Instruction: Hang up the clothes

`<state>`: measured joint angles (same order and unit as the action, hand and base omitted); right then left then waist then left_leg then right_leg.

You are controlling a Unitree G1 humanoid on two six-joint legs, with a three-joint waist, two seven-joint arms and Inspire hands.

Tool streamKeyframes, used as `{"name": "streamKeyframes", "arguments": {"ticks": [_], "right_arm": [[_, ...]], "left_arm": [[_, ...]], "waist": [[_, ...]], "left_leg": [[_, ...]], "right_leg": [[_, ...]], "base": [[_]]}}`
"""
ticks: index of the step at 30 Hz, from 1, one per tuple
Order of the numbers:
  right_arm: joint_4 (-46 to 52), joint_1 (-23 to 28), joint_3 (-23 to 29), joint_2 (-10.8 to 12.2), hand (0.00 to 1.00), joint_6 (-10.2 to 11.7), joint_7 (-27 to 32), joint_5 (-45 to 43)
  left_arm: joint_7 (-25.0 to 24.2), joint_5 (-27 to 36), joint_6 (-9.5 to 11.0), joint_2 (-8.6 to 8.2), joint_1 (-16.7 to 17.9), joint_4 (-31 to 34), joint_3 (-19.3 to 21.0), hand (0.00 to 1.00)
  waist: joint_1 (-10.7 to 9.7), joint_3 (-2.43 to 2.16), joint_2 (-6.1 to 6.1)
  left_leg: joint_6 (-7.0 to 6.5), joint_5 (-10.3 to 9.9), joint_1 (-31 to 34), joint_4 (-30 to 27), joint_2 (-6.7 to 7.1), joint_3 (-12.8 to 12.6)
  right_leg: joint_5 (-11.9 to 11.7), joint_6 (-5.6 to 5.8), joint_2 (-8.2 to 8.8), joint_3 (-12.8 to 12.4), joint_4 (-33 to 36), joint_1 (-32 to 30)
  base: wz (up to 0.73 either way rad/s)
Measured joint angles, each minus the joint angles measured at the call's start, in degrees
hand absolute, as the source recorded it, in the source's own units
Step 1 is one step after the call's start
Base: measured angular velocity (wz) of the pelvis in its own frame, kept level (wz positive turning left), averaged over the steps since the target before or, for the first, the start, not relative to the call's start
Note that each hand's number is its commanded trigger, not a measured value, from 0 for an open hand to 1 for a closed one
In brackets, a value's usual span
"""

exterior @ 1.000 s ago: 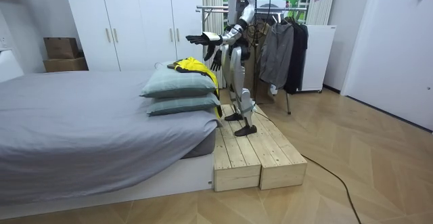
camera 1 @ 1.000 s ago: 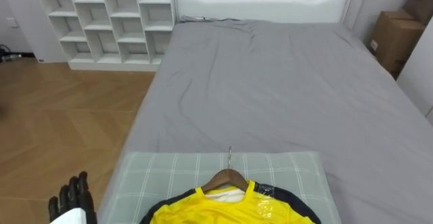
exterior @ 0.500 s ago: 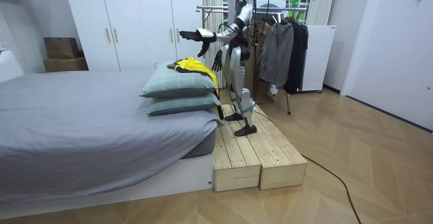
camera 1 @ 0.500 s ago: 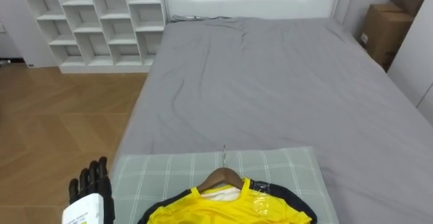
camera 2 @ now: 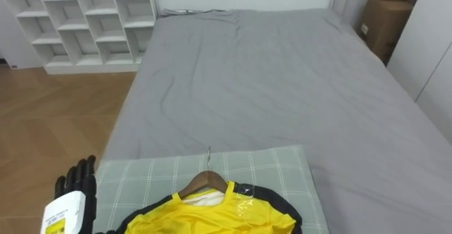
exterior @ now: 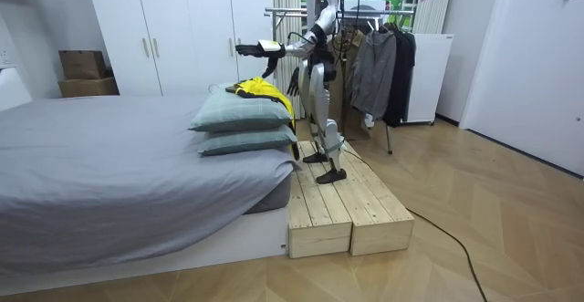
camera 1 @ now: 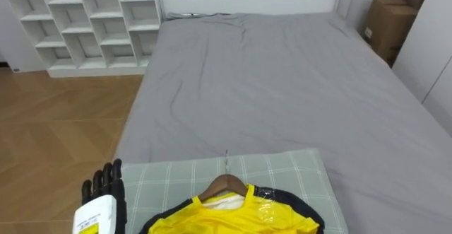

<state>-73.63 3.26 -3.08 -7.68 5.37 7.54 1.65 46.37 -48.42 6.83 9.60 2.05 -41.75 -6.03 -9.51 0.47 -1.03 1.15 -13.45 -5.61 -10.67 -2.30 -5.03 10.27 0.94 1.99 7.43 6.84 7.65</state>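
The robot stands on a wood step (exterior: 347, 202) at the near end of the bed (camera 1: 268, 85). A yellow shirt (camera 1: 233, 220) lies flat on the green pillow (camera 1: 169, 181) right in front of it. The shirt is on a wood hanger (camera 1: 224, 185). The hanger runs from left to right. Its thin hook (camera 1: 226, 162) points far, up the bed toward the headboard. The neck of the shirt is at the far side, and the rest of it runs near, past the bottom edge of the view.

The left hand (camera 1: 106, 190) is held out to the left of the pillow, over its near left corner. Its fingers are straight and it holds nothing. It is well apart from the shirt.

The right hand (exterior: 292, 81) hangs low by the robot's side in the room view. It is open.

A white shelf (camera 1: 78, 22) stands far left, and brown boxes (camera 1: 381, 25) far right. Dark clothes (exterior: 383, 65) hang on a rack behind the robot.
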Motion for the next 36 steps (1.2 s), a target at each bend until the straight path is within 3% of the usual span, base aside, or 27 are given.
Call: {"name": "streamKeyframes", "arguments": {"ticks": [8,17,22,27,36], "right_arm": [[0.1,0.8,0.6,-0.3,0.00,-0.7,-0.3,-0.2],[-0.3,2.3,0.5,-1.0,0.00,-3.6,-0.1,-4.6],[-2.9,1.9,0.4,-1.0,0.00,-3.9,-0.2,-6.2],[-3.0,1.7,-0.1,-0.9,0.00,-4.8,-0.7,-8.0],[-2.9,2.0,-0.2,-1.0,0.00,-6.7,-0.7,-9.0]], "left_arm": [[-2.7,0.0,-0.8,-0.13,-0.1,-1.6,-1.3,0.00],[-3.8,-0.1,-3.3,-0.37,-0.8,-1.6,-4.2,0.00],[-8.7,-2.0,-3.8,-0.39,-2.7,-1.5,-7.3,0.00],[-11.2,-2.2,-4.0,-0.29,-2.9,-1.8,-10.1,0.00],[-12.2,-2.1,-4.4,-0.22,-4.8,-2.3,-10.6,0.00]], "waist": [[-1.4,-0.06,0.00],[-2.8,-0.42,0.16],[-3.1,-0.21,0.88],[-4.6,0.03,1.31],[-4.8,0.10,1.68]], "left_leg": [[-0.04,0.0,-0.5,0.1,-0.02,-1.3],[-0.19,0.1,0.2,0.1,-0.03,-1.6],[-0.18,0.1,-0.1,0.2,-0.07,-1.7],[-0.19,0.1,0.0,0.3,-0.11,-2.5],[-0.22,0.2,0.0,1.0,-0.15,-4.0]], "right_leg": [[0.0,0.01,0.00,-1.3,0.5,-0.1],[0.0,0.01,0.01,-1.7,1.0,-1.2],[0.0,0.01,-0.01,-2.1,1.0,-0.9],[0.0,0.02,-0.02,-2.8,1.3,-1.5],[0.0,0.05,-0.12,-4.3,1.8,-2.8]], "base": [[-0.08],[-0.01],[0.00],[-0.07],[-0.09]]}}
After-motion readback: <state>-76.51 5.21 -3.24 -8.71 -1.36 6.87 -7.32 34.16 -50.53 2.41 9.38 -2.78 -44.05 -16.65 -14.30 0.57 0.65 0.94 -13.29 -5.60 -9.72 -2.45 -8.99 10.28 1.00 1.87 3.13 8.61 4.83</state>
